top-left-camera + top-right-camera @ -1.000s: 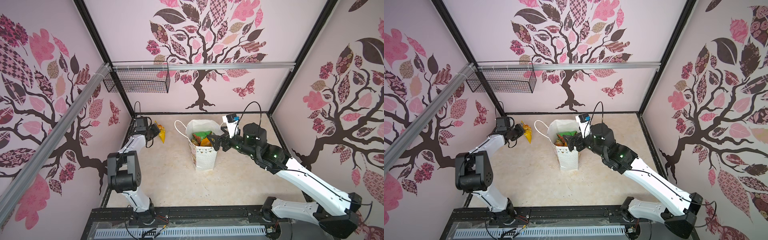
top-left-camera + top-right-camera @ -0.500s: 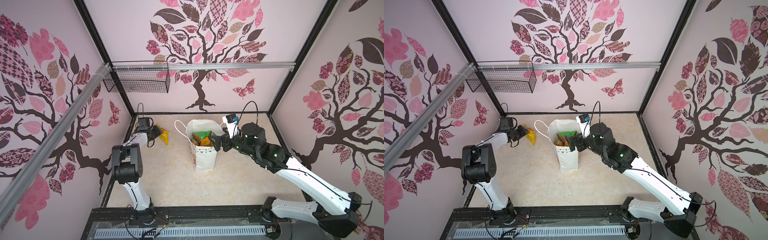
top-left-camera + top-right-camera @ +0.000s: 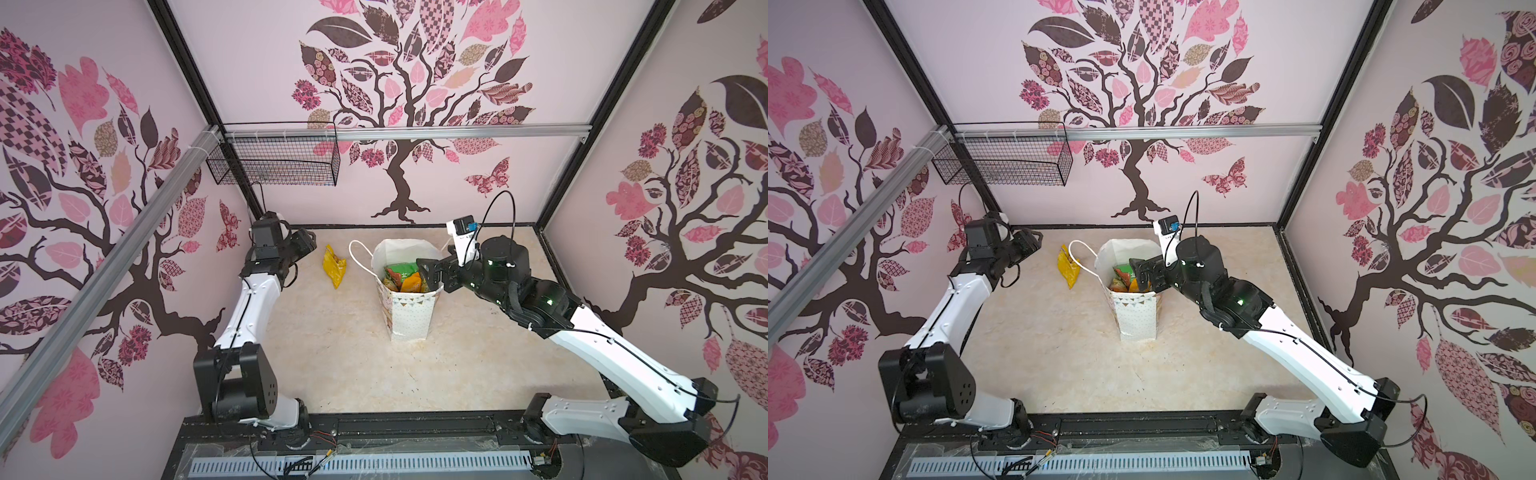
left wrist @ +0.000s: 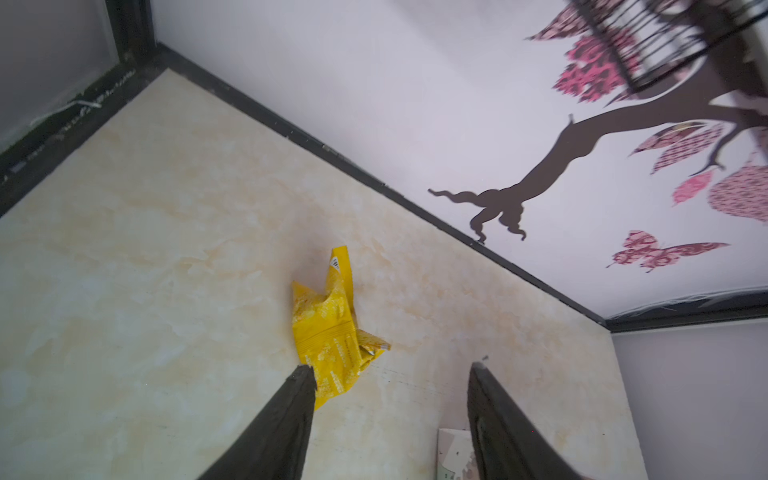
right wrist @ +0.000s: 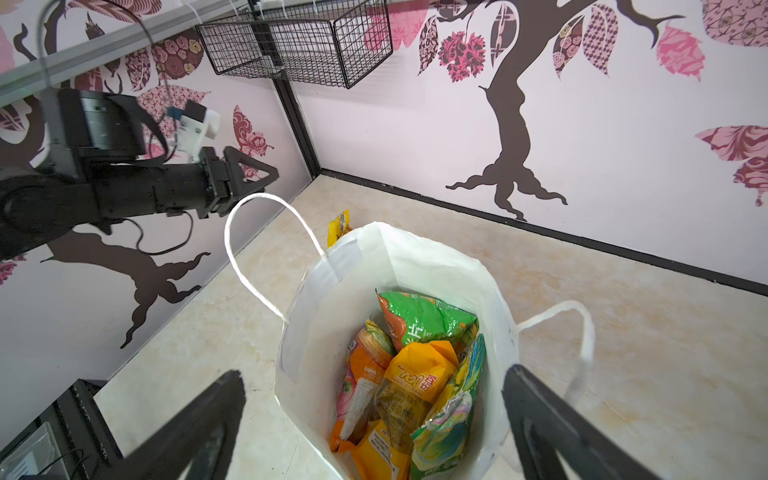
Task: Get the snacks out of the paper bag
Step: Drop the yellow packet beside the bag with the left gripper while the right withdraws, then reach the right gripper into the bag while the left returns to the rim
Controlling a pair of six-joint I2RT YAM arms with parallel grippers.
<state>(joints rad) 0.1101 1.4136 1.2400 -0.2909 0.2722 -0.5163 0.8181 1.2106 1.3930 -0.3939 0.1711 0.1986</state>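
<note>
Right pincer [image 5: 372, 374] is being held spread over the paper bag [image 3: 409, 307], likely for reaching snacks [image 5: 424, 320], left pincer [image 4: 390, 368] spread empty beside yellow packet [image 4: 324, 324] on desk [image 3: 353, 365].

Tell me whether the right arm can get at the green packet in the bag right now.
Probably yes: the right gripper hangs open at the paper bag's open mouth, and the green packet lies on top, uncovered.

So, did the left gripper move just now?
Yes. The left gripper has pulled back toward the back-left corner post, away from the paper bag and the yellow snack packet.
</note>
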